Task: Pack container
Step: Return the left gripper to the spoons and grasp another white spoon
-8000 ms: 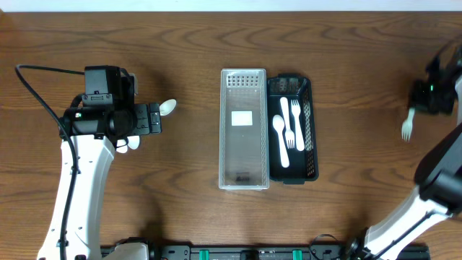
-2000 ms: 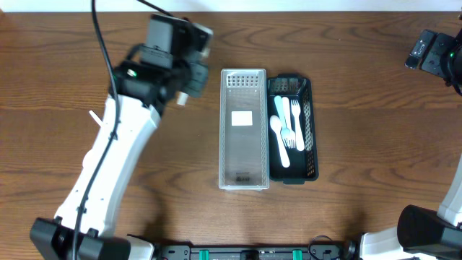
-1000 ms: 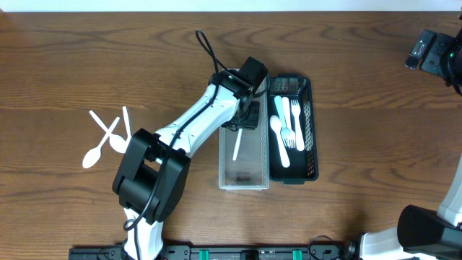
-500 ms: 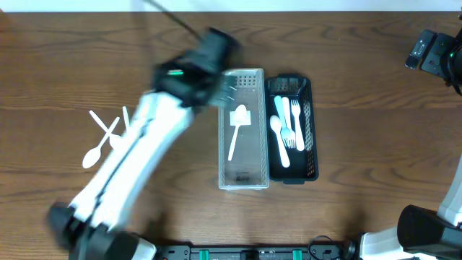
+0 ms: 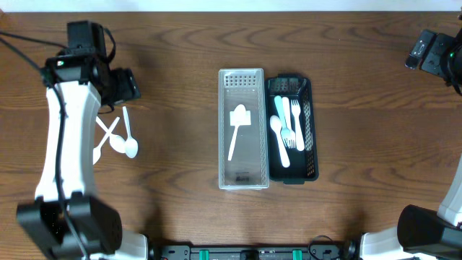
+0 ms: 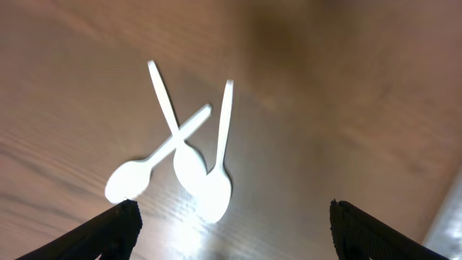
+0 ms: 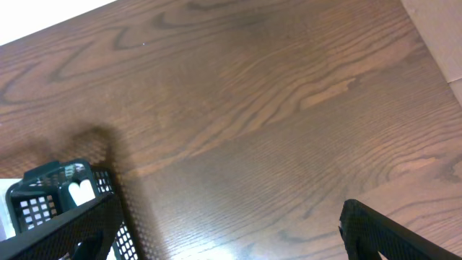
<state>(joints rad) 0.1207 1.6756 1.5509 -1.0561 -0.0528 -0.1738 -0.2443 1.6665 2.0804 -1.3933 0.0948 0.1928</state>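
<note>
A clear container [image 5: 243, 170] stands mid-table with one white spoon [image 5: 237, 124] lying inside. Next to it on the right is a black mesh basket [image 5: 310, 130] holding white forks and a spoon [image 5: 287, 128]. Three loose white spoons [image 5: 115, 135] lie crossed on the table at the left; the left wrist view shows the same spoons [image 6: 189, 155] just ahead of the fingers. My left gripper [image 5: 123, 85] hovers over the table just beyond them, open and empty [image 6: 232, 207]. My right gripper [image 5: 432, 54] is at the far right back, open and empty [image 7: 231, 209].
The black basket's corner [image 7: 50, 189] shows at the left edge of the right wrist view. Bare wood lies between the loose spoons and the containers. The table's back edge runs along the top of the overhead view.
My left arm swung away from the clear container back to the left side, above the loose spoons. The spoon it carried now lies in the container, and its jaws have opened. The right arm rose and opened its jaws.
</note>
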